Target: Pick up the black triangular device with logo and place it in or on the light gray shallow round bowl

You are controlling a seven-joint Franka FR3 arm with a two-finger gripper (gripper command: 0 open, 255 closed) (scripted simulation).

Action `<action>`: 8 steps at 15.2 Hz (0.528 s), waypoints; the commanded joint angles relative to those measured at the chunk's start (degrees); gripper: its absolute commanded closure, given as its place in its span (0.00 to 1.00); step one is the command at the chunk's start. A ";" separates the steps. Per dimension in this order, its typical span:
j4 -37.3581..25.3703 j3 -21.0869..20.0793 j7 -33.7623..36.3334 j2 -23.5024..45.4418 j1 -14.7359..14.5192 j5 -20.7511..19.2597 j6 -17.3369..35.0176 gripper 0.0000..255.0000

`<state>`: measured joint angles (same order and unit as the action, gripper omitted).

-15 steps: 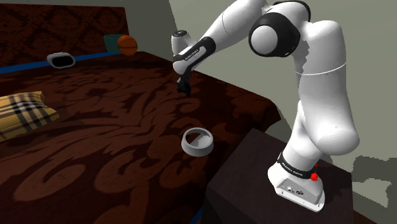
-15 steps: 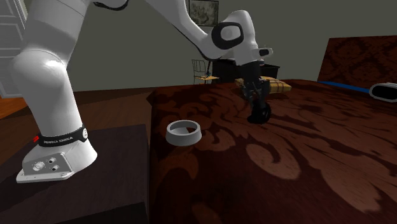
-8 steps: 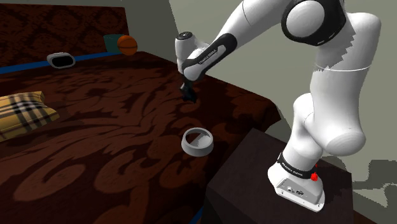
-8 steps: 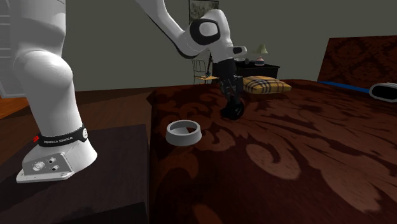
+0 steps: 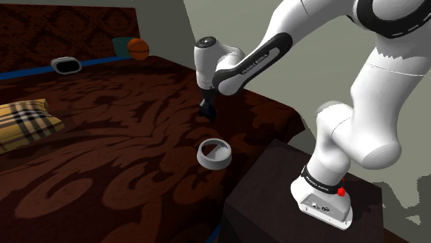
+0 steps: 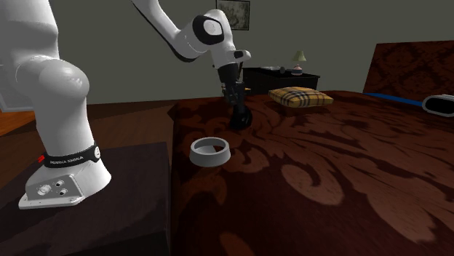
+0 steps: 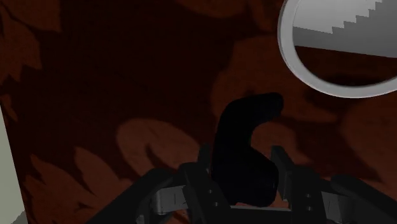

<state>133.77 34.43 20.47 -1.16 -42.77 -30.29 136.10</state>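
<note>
Both fingers (image 7: pixel 283 168) of the gripper (image 7: pixel 242 162) clasp the black device (image 7: pixel 247 121) between them, seemingly above the patterned bedspread (image 7: pixel 127 76) so it can travel freely. The grey bowl (image 7: pixel 287 48) sits ahead of the gripper, open bedspread between; beyond the bowl runs the bed's edge (image 6: pixel 173 167), so the descent wants little overshoot
</note>
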 commanded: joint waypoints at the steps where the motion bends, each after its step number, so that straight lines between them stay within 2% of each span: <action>1: 3.20 -1.15 3.86 -4.09 -0.94 -2.88 -1.76 1.00; 4: 7.25 -3.90 8.99 -9.23 -2.11 -5.30 -4.62 1.00; 8: 11.96 -8.19 14.94 -15.30 -3.67 -6.35 -8.56 1.00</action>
<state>144.42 27.35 33.53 -15.30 -45.94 -36.43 128.14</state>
